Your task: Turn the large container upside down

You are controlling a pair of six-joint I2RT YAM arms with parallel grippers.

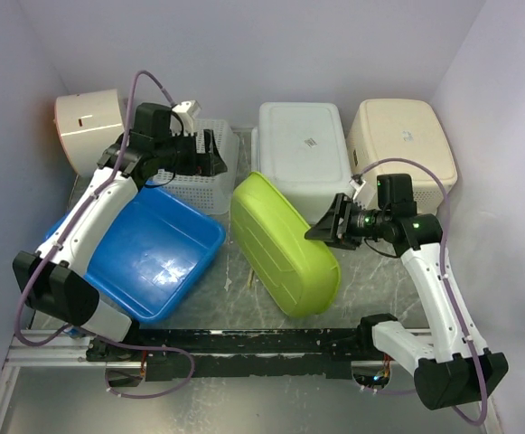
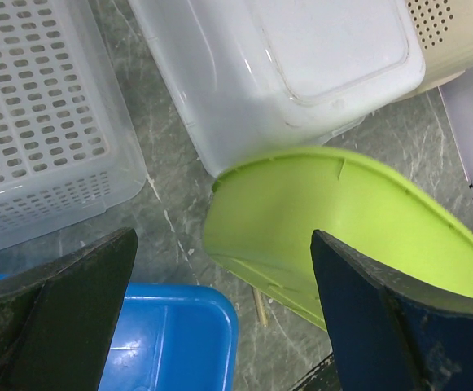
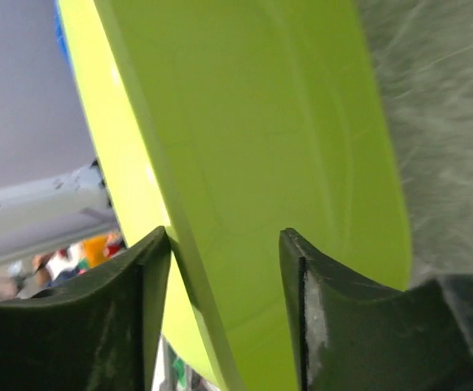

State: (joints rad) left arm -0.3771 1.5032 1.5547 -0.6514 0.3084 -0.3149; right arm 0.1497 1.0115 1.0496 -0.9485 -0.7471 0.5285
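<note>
The lime-green container [image 1: 280, 244] stands tilted on its side in the middle of the table, its bottom facing the camera above. My right gripper [image 1: 321, 226] is at its right edge. In the right wrist view the open jaws of the right gripper [image 3: 224, 236] straddle the green rim [image 3: 179, 244]; the left finger touches it and the right finger stands apart from the wall. My left gripper [image 1: 215, 152] is open and empty over the white basket, above the green container [image 2: 334, 212] seen in its wrist view.
A blue bin [image 1: 154, 253] lies left of the green one. A white perforated basket [image 1: 199, 185], an upturned white bin [image 1: 303, 145] and a beige bin [image 1: 402, 136] line the back. A round beige tub [image 1: 89, 122] sits far left. A black rail [image 1: 244, 344] runs along the front.
</note>
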